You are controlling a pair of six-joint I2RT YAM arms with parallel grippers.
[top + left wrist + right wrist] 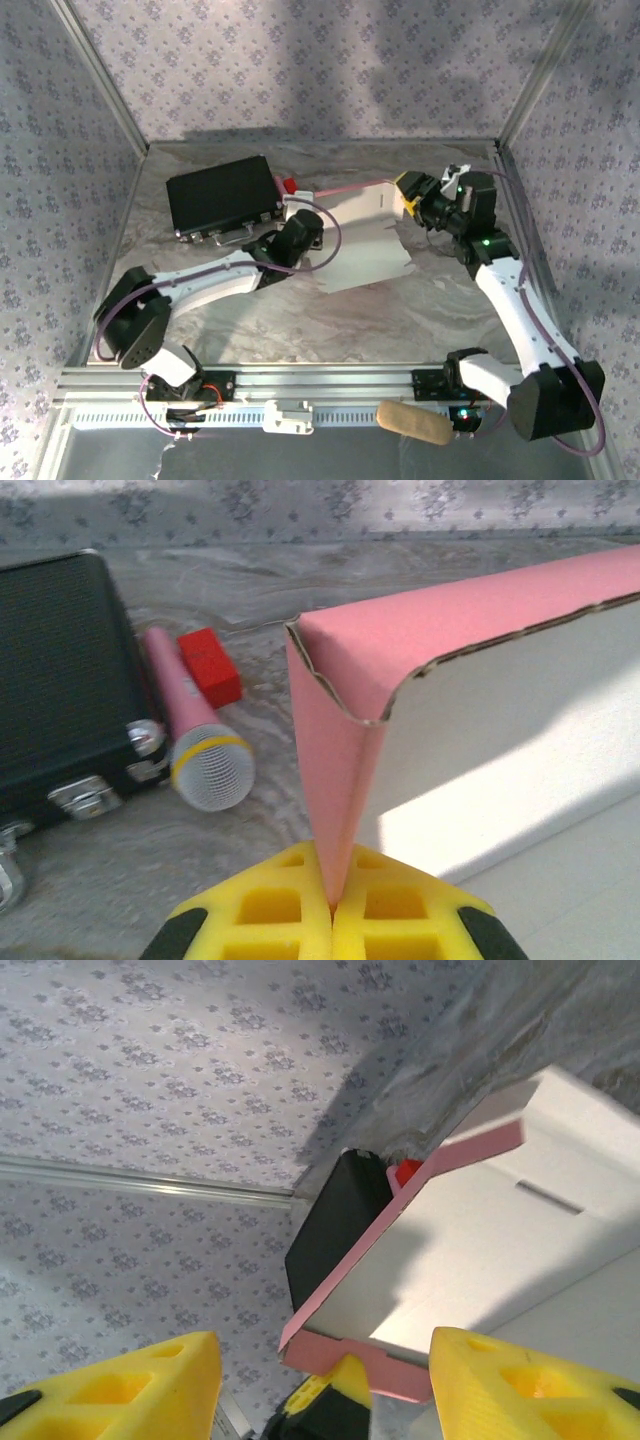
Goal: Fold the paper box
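Observation:
The paper box [362, 238] lies partly folded in the middle of the table, whitish inner side up, with pink edges. In the left wrist view a pink corner flap [335, 770] stands upright, and my left gripper [333, 905] is shut on its lower tip, yellow pads pressed together. From above, the left gripper [312, 238] sits at the box's left edge. My right gripper [408, 198] is at the box's far right corner. In the right wrist view the right gripper [330, 1400] is open, its yellow fingers [130, 1390] either side of the box's pink end wall [370, 1365] without touching it.
A black case [222, 195] sits at the back left, close to the box. A pink microphone [195, 740] and a red block [210, 665] lie between the case and the box. A beige roll [413, 421] rests on the near rail. Patterned walls enclose the table.

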